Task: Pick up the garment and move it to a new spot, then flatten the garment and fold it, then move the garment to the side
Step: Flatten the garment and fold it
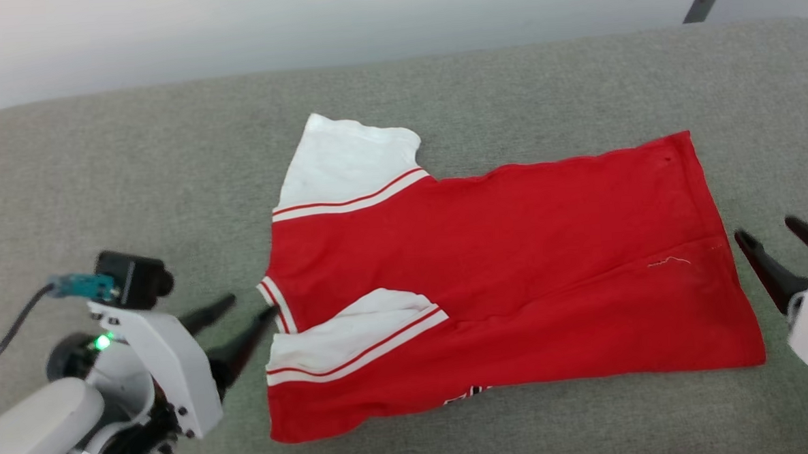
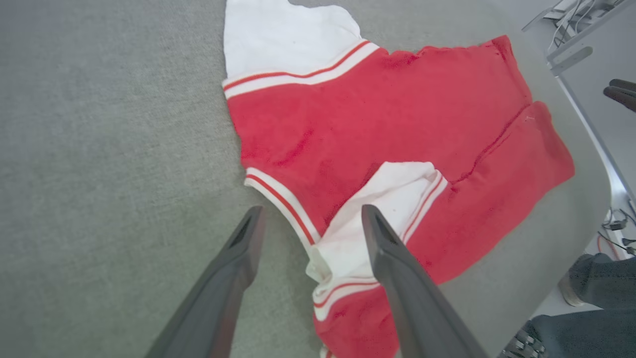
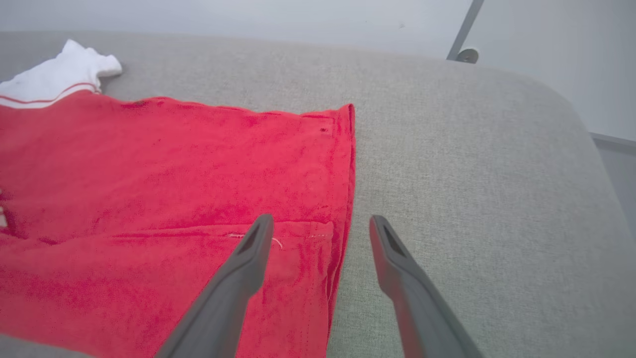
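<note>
While the garment point(image 1: 514, 249) lies lengthwise on the grey surface point(image 1: 135, 164), its near long edge turned over onto the body and one white sleeve point(image 1: 360, 324) tucked in with it, both pairs of jaws stand spread and hold nothing. The left jaws sit just beside the striped collar point(image 1: 274, 304) end. The right jaws sit just beside the hem point(image 1: 703, 200), with one finger showing against the red cloth in the right wrist view. The far sleeve point(image 1: 346, 161) lies flat beyond the body.

I judge the fold to be partway done. The main risk from here is a pinch that takes only the top layer at either end. Lifted that way, the turned-over flap would peel open and the tucked sleeve would slide out. A grab that drags along the surface could also bunch the cloth, and uneven lifting by the two arms would skew the fold line.
</note>
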